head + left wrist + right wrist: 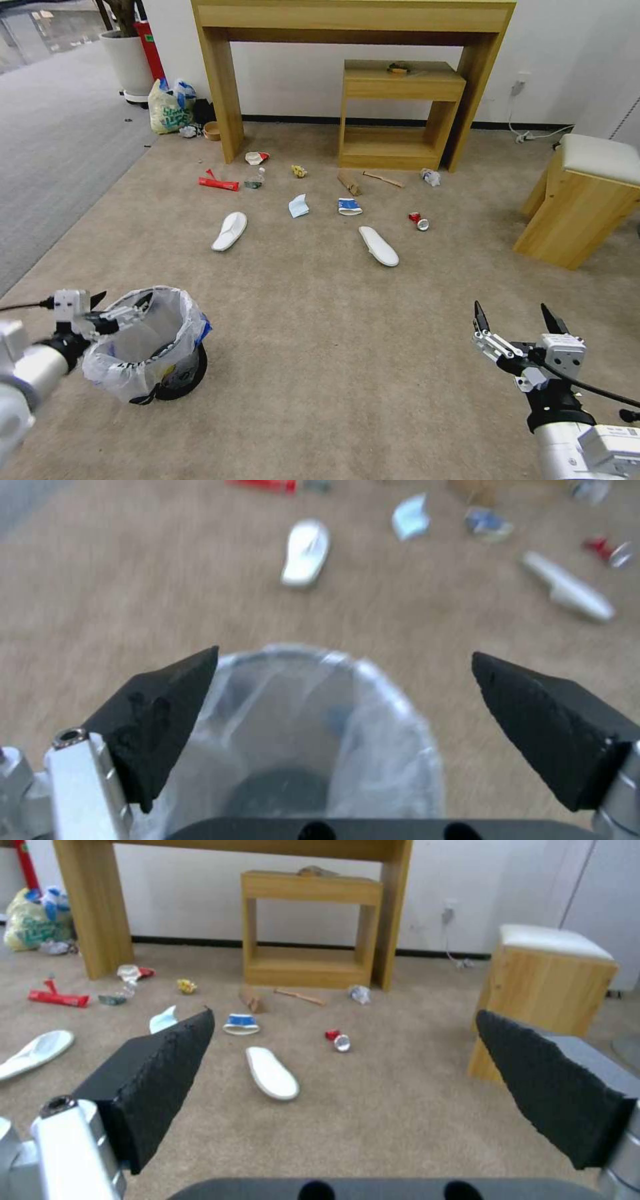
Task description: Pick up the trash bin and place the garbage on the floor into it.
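My left gripper [119, 308] hangs at the left rim of the bin [150, 347], jaws spread wide on either side of the liner's edge; from my left wrist both pads [160, 715] stand apart from the plastic, though blur keeps me from telling whether one grazes it. The bin [300, 740] stands on the floor [320, 347], and its crinkled bag hides most of the black wall, leaving just a dark arc at the base. My right gripper [515, 319] hovers over bare carpet, jaws wide and empty.

Farther out lies the garbage, well apart from the bin: a slipper [230, 231] on the left, another slipper [379, 246] on the right, a blue mask [299, 206] between them, a red can [419, 221], a red wrapper [218, 183], a stick [383, 178] and a cardboard piece [349, 181] by the small shelf [400, 113]. Several scraps under the table [353, 20] are too small to name. A stool [583, 197] is cut off at the right edge.
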`<state>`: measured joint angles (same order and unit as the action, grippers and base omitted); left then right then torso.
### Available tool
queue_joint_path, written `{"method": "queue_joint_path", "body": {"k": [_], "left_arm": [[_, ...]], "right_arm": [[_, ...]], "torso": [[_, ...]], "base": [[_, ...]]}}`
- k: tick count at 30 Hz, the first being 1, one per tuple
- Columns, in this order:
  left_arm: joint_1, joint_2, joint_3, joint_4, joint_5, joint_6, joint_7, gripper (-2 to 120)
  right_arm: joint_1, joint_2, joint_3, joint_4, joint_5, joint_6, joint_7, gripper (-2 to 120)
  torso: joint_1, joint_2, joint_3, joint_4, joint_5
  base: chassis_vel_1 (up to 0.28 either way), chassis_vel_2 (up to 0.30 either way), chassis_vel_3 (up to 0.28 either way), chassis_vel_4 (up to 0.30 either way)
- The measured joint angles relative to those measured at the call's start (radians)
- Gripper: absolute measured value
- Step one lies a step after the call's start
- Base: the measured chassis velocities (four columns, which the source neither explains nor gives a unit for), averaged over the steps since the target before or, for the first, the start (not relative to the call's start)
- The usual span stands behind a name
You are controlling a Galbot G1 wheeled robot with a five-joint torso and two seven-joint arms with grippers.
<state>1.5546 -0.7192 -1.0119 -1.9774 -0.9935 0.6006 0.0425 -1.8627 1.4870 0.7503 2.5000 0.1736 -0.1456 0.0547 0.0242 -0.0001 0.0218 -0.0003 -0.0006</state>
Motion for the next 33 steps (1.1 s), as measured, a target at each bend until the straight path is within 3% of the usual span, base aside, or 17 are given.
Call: {"method": "queue_joint_path", "body": {"k": [3, 4, 7, 12, 13, 14, 15, 17, 21, 23, 25, 26, 27, 29, 33], "left_arm": [[-0.058, 0.108, 0.025, 0.154, -0.047, 0.097, 0.040, 100], [-0.058, 0.108, 0.025, 0.154, -0.047, 0.097, 0.040, 100], [-0.084, 0.197, 0.047, 0.293, -0.041, 0.137, 0.119, 100], [-0.130, 0.257, 0.085, 0.393, -0.034, 0.144, 0.207, 100], [-0.139, 0.267, 0.094, 0.410, -0.031, 0.144, 0.239, 100], [-0.155, 0.286, 0.111, 0.438, -0.007, 0.144, 0.317, 100], [-0.155, 0.286, 0.111, 0.438, -0.007, 0.144, 0.317, 100], [-0.192, 0.302, 0.155, 0.478, 0.070, 0.143, 0.421, 100], [-0.269, 0.302, 0.235, 0.529, 0.139, 0.141, 0.476, 100], [-0.282, 0.301, 0.249, 0.537, 0.147, 0.141, 0.480, 100], [-0.344, 0.291, 0.315, 0.572, 0.187, 0.140, 0.495, 100], [-0.417, 0.278, 0.406, 0.618, 0.212, 0.139, 0.510, 100], [-0.417, 0.278, 0.406, 0.618, 0.212, 0.139, 0.510, 100], [-0.492, 0.266, 0.505, 0.675, 0.259, 0.137, 0.524, 100], [-0.554, 0.227, 0.560, 0.719, 0.316, 0.135, 0.528, 100]], "right_arm": [[0.019, -0.018, 0.009, 0.000, 0.074, -0.059, 0.027, 100], [0.019, -0.018, 0.009, 0.000, 0.074, -0.059, 0.027, 100], [0.035, -0.036, 0.016, 0.000, 0.117, -0.088, 0.038, 100], [0.058, -0.048, 0.018, 0.000, 0.142, -0.105, 0.043, 100], [0.062, -0.050, 0.018, 0.000, 0.148, -0.109, 0.045, 100], [0.069, -0.054, 0.015, -0.004, 0.164, -0.121, 0.049, 100], [0.069, -0.054, 0.015, -0.004, 0.164, -0.121, 0.049, 100], [0.078, -0.064, 0.014, -0.014, 0.198, -0.141, 0.056, 100], [0.083, -0.078, 0.017, -0.022, 0.223, -0.152, 0.066, 100], [0.084, -0.079, 0.018, -0.023, 0.226, -0.153, 0.067, 100], [0.084, -0.084, 0.023, -0.025, 0.237, -0.156, 0.073, 100], [0.084, -0.086, 0.028, -0.024, 0.266, -0.171, 0.089, 100], [0.084, -0.086, 0.028, -0.024, 0.266, -0.171, 0.089, 100], [0.081, -0.080, 0.029, -0.017, 0.314, -0.194, 0.119, 100], [0.067, -0.070, 0.029, -0.003, 0.328, -0.210, 0.125, 100]], "torso": [[0.000, 0.000, 0.000, 0.0000, -0.0001], [0.000, 0.000, 0.000, 0.0000, -0.0001], [0.000, 0.000, 0.000, 0.0005, -0.0001], [0.000, 0.000, 0.000, 0.0003, 0.0001], [0.000, 0.000, 0.000, 0.0003, -0.0001], [0.000, 0.000, 0.000, 0.0003, 0.0000], [0.000, 0.000, 0.000, 0.0003, 0.0000], [0.000, 0.000, 0.000, 0.0003, 0.0005], [0.000, 0.000, 0.000, 0.0004, 0.0000], [0.000, 0.000, 0.000, 0.0003, 0.0001], [0.000, 0.000, 0.000, 0.0003, 0.0004], [0.000, 0.000, 0.000, 0.0001, -0.0002], [0.000, 0.000, 0.000, 0.0001, -0.0002], [0.000, 0.000, 0.000, 0.0003, 0.0005], [0.000, 0.000, 0.000, 0.0004, -0.0005]], "base": [[0.000, 0.000, 0.000, 0.000], [0.000, 0.000, 0.000, 0.000], [0.000, 0.000, 0.000, 0.000], [0.000, 0.000, 0.000, 0.000], [0.000, 0.000, 0.000, 0.000], [0.000, 0.000, 0.000, 0.000], [0.000, 0.000, 0.000, 0.000], [0.000, 0.000, 0.000, 0.000], [0.000, 0.000, 0.000, 0.000], [0.000, 0.000, 0.000, 0.000], [0.000, 0.000, 0.000, 0.000], [0.000, 0.000, 0.000, 0.000], [0.000, 0.000, 0.000, 0.000], [0.000, 0.000, 0.000, 0.000], [0.000, 0.000, 0.000, 0.000]]}}
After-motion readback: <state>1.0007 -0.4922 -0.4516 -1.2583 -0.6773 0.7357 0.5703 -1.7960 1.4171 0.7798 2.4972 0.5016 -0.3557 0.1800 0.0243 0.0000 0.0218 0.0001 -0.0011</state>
